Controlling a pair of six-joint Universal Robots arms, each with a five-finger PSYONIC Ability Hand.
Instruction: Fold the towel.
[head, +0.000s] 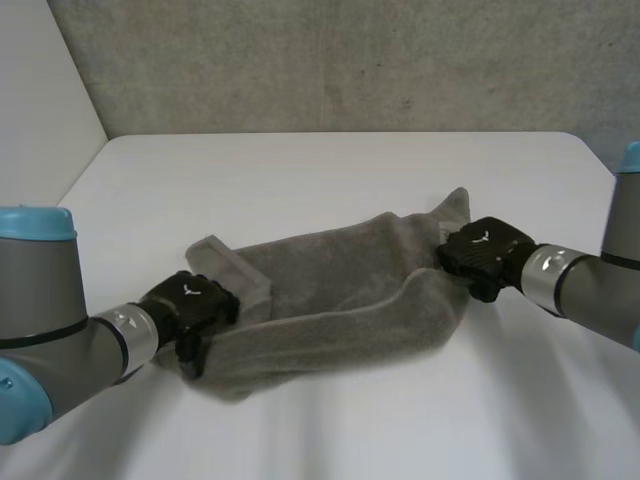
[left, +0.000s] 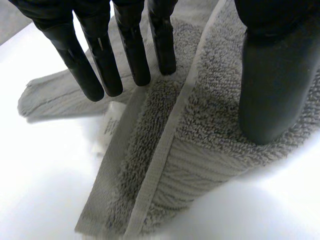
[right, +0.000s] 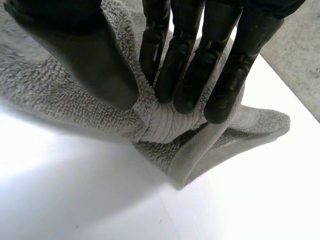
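The grey towel is out across the middle of the white surface, lying lengthways and bunched, with its near long edge rolled up into a ridge. The left hand is on the towel's left end and the right hand is on the right end, one at each short edge.

From the left wrist, the fingers run straight down one side of a raised fold and the thumb presses on the other side, so the towel is pinched between them. A small white label peeks out just beyond the fingertips.

The right wrist view looks much the same: straight fingers and thumb are clamped on gathered cloth, and the towel's corner spills out past the fingertips onto the surface.
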